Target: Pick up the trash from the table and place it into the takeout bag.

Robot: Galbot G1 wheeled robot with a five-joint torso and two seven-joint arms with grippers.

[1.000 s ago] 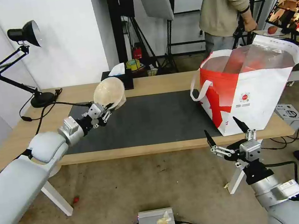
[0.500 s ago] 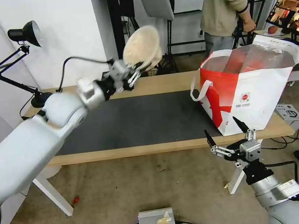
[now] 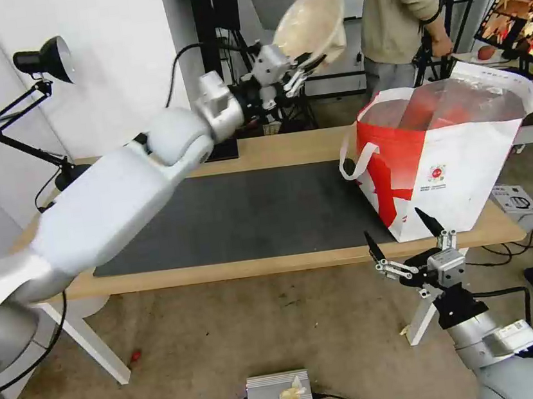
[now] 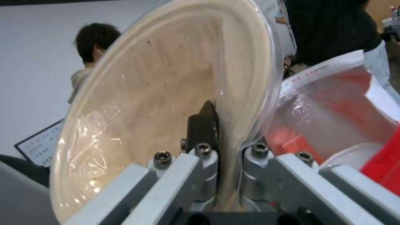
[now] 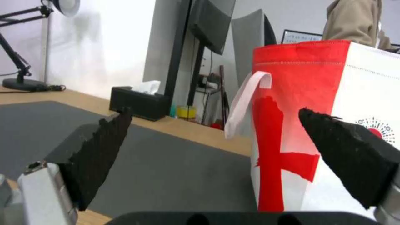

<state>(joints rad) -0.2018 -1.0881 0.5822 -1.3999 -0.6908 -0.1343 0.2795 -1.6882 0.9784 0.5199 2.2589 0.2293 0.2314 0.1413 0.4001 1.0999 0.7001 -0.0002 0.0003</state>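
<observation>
Bowl (image 3: 312,24) pinched at its rim by left tool (image 3: 295,73), tilted above table (image 3: 286,150).

Beige bowl (image 3: 311,22); white-and-red takeout bag (image 3: 449,157); dark grey mat (image 3: 242,215)

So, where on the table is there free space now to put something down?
The dark mat is bare from beside the left arm across to the takeout bag. The bag crowds the table's right end. The back strip holds a lamp base at the left. The left end effector holds the beige bowl aloft; the right end effector waits open below the front edge.
</observation>
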